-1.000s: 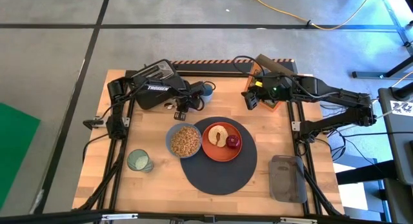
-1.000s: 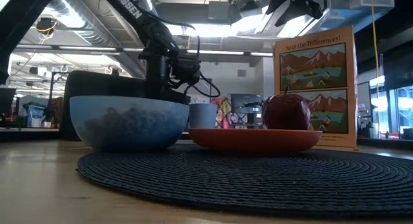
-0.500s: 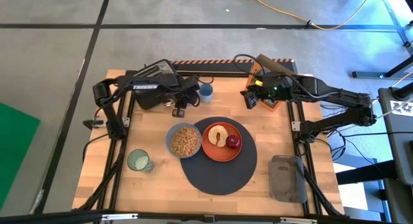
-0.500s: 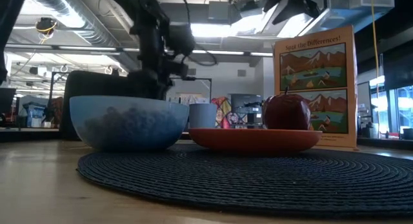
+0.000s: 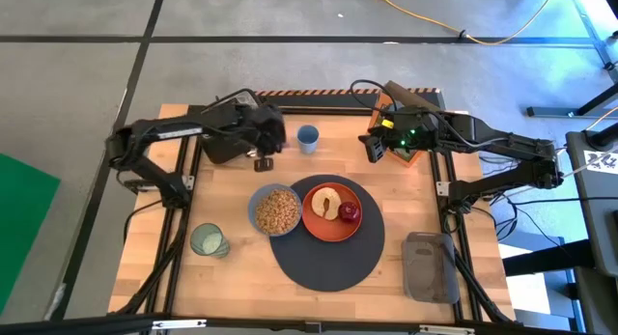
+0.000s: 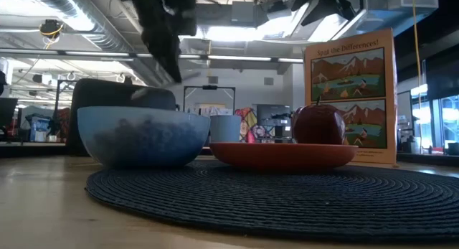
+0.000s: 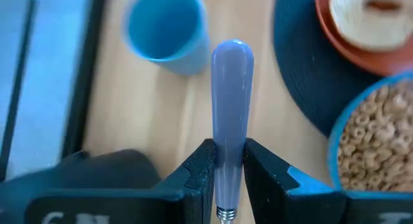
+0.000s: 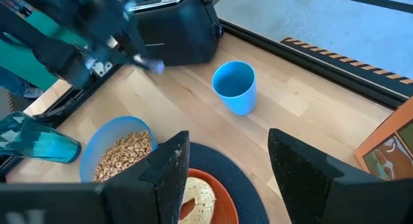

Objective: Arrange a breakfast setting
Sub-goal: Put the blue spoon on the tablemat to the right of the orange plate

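Observation:
My left gripper (image 5: 262,161) hovers beside the black toaster (image 5: 230,132), shut on a spoon with a grey-lilac handle (image 7: 232,82). On the round dark-grey mat (image 5: 328,253) stand the blue bowl of cereal (image 5: 276,210) and the orange plate (image 5: 323,225), which carries a bagel half (image 5: 325,201) and a red apple (image 5: 350,214). The green glass cup (image 5: 208,240) stands on the wood at the near left. My right gripper (image 5: 375,148) is open and empty, up in front of the cereal box (image 5: 406,123). My left gripper pinches the spoon's handle (image 7: 226,153) between its two fingers, near where the handle meets the metal neck. The handle's rounded free end (image 7: 233,53) sticks out forward past the fingertips. The spoon is lifted clear of the table; its bowl end is hidden behind the gripper.
A small blue cup (image 5: 308,137) stands upright on the wood between the toaster and the cereal box. A grey tray-like thing (image 5: 430,265) lies at the near right. Bare wood shows along the near edge and left of the mat.
My left gripper has risen with the spoon still in its fingers. The left arm has swung out to the left. My right arm has kept still.

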Motion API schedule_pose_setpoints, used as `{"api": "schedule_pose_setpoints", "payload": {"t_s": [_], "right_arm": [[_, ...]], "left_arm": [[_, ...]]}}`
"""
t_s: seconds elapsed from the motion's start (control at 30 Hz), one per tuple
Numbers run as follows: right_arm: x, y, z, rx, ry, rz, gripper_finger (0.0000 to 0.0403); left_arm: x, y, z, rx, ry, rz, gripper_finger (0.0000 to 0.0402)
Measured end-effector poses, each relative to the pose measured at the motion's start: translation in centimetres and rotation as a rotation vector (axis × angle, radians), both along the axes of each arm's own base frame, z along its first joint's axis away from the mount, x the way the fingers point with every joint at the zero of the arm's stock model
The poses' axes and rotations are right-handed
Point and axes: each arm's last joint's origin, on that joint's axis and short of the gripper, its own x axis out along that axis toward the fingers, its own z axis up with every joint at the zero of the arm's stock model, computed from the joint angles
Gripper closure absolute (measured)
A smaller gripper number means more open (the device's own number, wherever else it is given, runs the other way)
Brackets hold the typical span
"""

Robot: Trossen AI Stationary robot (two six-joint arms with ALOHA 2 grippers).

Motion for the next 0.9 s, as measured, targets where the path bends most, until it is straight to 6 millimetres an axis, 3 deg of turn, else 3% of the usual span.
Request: {"api": "schedule_pose_setpoints", "payload": {"t_s": [0.27,0.5,0.7,0.9], "right_arm": [[0.4,0.0,-0.1,0.034,-0.013,0.019,0.0201],[2.0,0.0,-0.5,0.058,-0.051,0.068,0.0201],[2.9,0.0,-0.4,0.049,-0.088,0.129,0.0201],[5.1,0.0,0.6,0.03,-0.275,0.261,0.0201]], "left_arm": [[-5.1,-0.2,5.3,0.126,-0.172,0.146,0.0335],[-7.8,0.6,6.7,0.127,-0.223,0.254,0.0335],[-6.8,-0.1,7.4,-0.034,-0.402,0.174,0.0335],[-4.6,-1.1,9.9,-0.138,-0.735,-0.015,0.0335]]}}
